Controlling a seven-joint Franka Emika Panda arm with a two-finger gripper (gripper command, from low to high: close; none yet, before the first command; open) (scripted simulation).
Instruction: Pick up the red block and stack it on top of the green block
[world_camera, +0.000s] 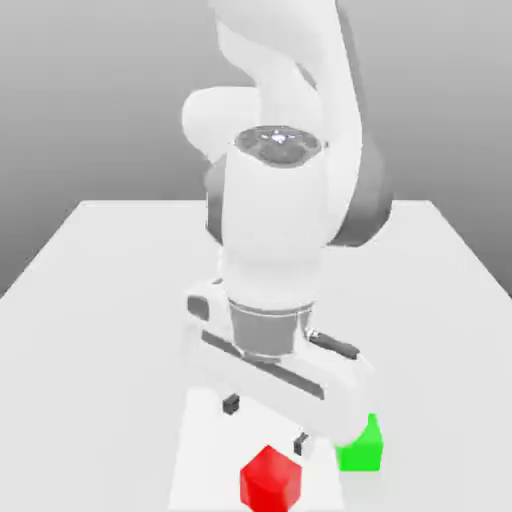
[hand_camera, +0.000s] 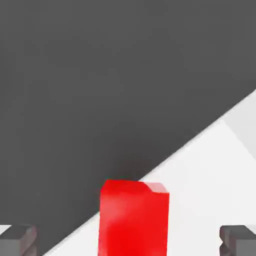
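In the exterior view, the white robot arm (world_camera: 275, 210) is reaching down over the table (world_camera: 90, 400), its pincer (world_camera: 267, 424) hanging wide open just behind the red block (world_camera: 270, 482), while the green block (world_camera: 360, 448) is sitting near it, toward the exterior view's right. In the hand view, the red block is lying between the two spread fingertips (hand_camera: 19, 241), touching neither.
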